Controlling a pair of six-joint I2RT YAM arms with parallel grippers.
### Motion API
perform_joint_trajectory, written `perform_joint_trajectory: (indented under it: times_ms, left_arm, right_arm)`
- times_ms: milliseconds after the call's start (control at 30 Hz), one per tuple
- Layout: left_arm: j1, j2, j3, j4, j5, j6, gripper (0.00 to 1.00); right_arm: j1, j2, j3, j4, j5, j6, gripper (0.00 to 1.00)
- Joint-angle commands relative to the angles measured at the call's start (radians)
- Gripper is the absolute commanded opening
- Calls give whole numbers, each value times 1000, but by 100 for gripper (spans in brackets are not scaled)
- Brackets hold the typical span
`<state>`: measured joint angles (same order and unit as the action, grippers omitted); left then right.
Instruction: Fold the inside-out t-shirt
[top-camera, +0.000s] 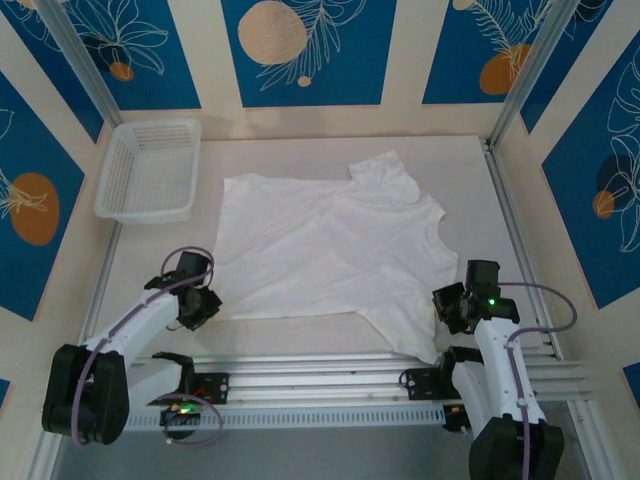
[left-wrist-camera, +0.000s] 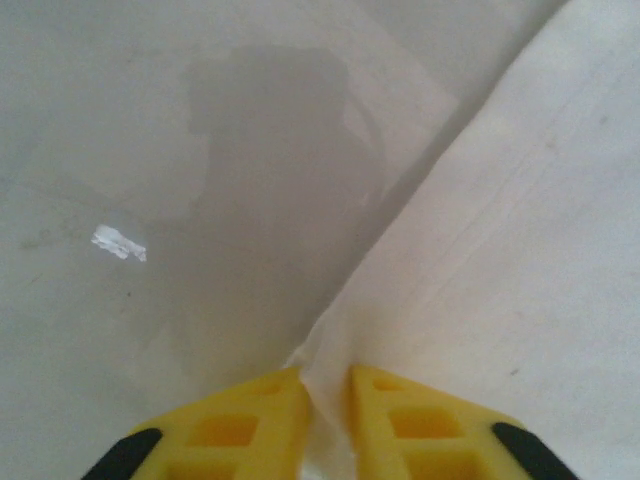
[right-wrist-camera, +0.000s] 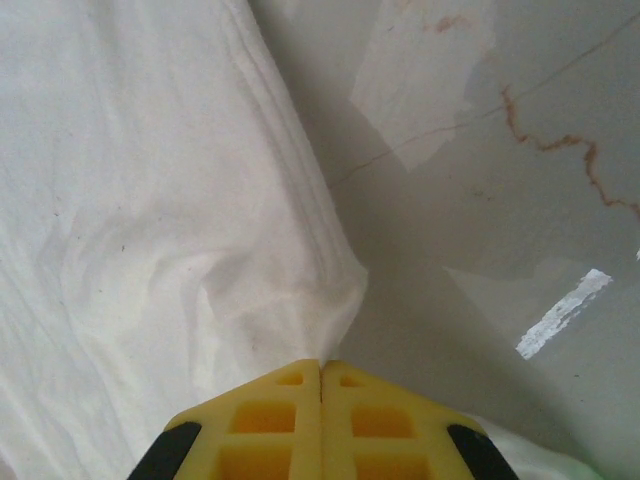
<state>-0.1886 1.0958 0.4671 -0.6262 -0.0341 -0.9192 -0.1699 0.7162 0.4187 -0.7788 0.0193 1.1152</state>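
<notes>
The inside-out t-shirt (top-camera: 330, 250) lies spread on the table (top-camera: 290, 155) beside the basket (top-camera: 110, 175). The left pincer (left-wrist-camera: 325, 385) pinches its hem corner farther from the basket; the right pincer (right-wrist-camera: 320, 365) grips the front sleeve.

Cropped fingers, hidden cloth
In the wrist views the bottom edge is cutting off the yellow fingers (left-wrist-camera: 240, 425) of the left gripper (left-wrist-camera: 325, 385) and right gripper (right-wrist-camera: 322, 365) at the t-shirt's (right-wrist-camera: 150, 200) border; cloth caught inside each is lying hidden, and the t-shirt is running off the sides.
</notes>
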Motion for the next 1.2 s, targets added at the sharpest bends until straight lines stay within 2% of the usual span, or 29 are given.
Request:
perform_joint_trajectory:
  times_ms: [0, 167, 267, 433, 567, 733, 933, 1167]
  left_arm:
    - [11, 48, -12, -8, 61, 8, 0]
    - [14, 8, 77, -165, -47, 33, 0]
    - [17, -60, 86, -221, -95, 12, 0]
    - [19, -148, 78, -233, -62, -16, 0]
    - [19, -189, 104, -160, -17, 10, 0]
    - [19, -118, 243, -139, -56, 49, 0]
    - [27, 22, 384, -32, -140, 91, 0]
    - [46, 211, 481, 34, -140, 98, 0]
  right_arm:
    - [7, -3, 24, -32, -5, 5, 0]
    - [6, -45, 56, -165, 101, 26, 0]
    - [-4, -102, 17, -163, 89, 29, 0]
    - [-10, -109, 11, -172, 66, 29, 0]
    - [-7, -102, 67, -123, 16, 8, 0]
    - [-2, -16, 191, -60, -5, -28, 0]
    - [-2, 171, 337, 29, 3, -88, 0]
    - [-2, 304, 397, 122, 29, -121, 0]
